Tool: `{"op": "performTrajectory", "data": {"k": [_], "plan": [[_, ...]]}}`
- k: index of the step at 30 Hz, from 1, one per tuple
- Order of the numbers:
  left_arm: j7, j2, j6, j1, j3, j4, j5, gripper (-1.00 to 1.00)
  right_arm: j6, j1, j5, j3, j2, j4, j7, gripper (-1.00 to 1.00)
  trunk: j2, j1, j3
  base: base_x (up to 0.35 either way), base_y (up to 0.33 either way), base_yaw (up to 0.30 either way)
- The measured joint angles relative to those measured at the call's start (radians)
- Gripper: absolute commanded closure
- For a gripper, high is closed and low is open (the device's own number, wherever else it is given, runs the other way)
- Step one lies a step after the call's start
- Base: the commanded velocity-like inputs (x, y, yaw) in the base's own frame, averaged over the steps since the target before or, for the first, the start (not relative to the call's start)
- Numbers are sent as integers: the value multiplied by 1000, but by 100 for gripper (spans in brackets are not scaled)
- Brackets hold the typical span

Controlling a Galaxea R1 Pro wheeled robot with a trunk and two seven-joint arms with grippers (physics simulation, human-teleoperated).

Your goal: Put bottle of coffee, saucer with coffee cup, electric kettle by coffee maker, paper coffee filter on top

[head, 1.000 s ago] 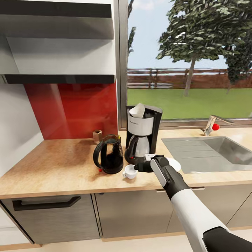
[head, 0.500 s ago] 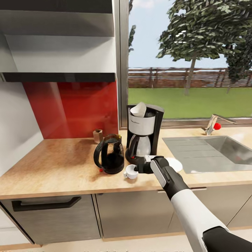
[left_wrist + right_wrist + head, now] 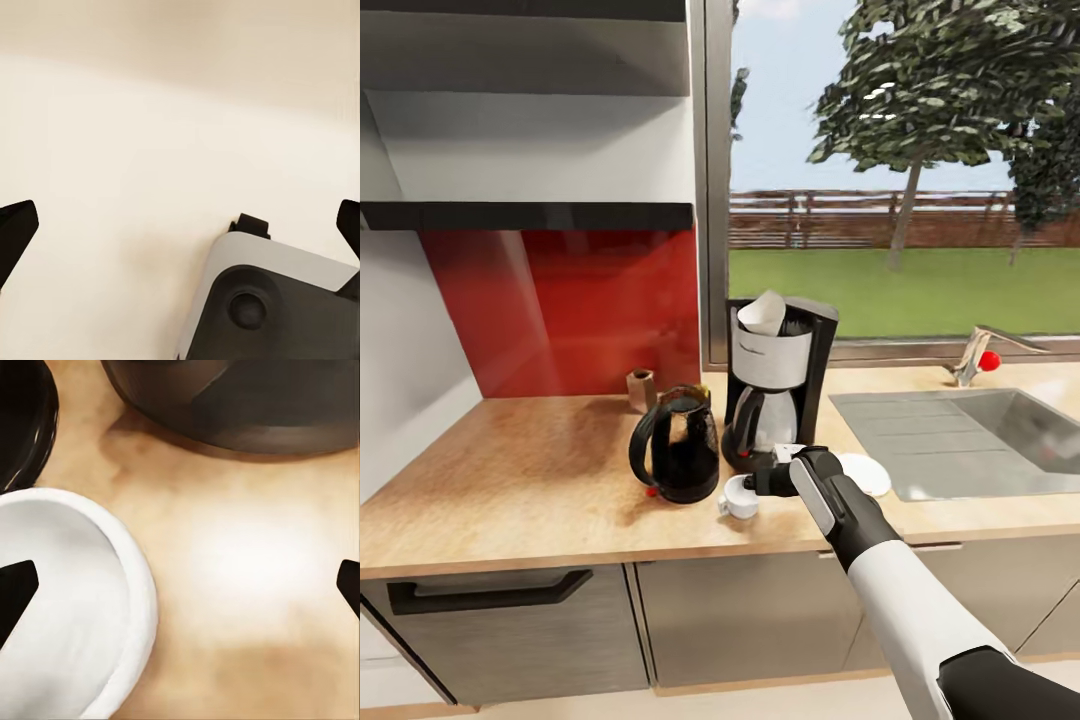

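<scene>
Your white coffee cup (image 3: 738,497) sits on the light-wood surface (image 3: 530,480) at the coffee maker's (image 3: 777,392) seven o'clock (filter (image 3: 764,313) on top), kettle (image 3: 678,457) beside, saucer (image 3: 866,473) at four.

— Any writing you can read here?
— Only a dark mark on the coffee maker (image 3: 778,390), on its silver band, beyond the right gripper (image 3: 758,482); too small to make out.

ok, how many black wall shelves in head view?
2. Lower shelf sits just above the red backsplash; upper shelf is at the frame's top edge, partly cut off. Any above that would be hidden.
</scene>
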Motion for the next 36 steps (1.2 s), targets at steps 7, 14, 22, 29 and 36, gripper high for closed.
{"op": "performTrajectory", "data": {"k": [7,14,22,29,36], "plan": [[0,0,0,0,0,0,0,-100,0,0,0,0,-1,0,0,-100,0,0,0,23,10,0],[0,0,0,0,0,0,0,-100,0,0,0,-1,-1,1,0,-100,-7,4,-8,0,0,0],[0,0,0,0,0,0,0,-100,0,0,0,-2,-1,2,0,-100,-42,23,-34,0,0,0],[0,0,0,0,0,0,0,-100,0,0,0,-2,-1,17,0,-100,-42,23,-35,0,0,0],[0,0,0,0,0,0,0,-100,0,0,0,-2,-1,21,0,-100,-56,31,-41,0,0,0]]}}
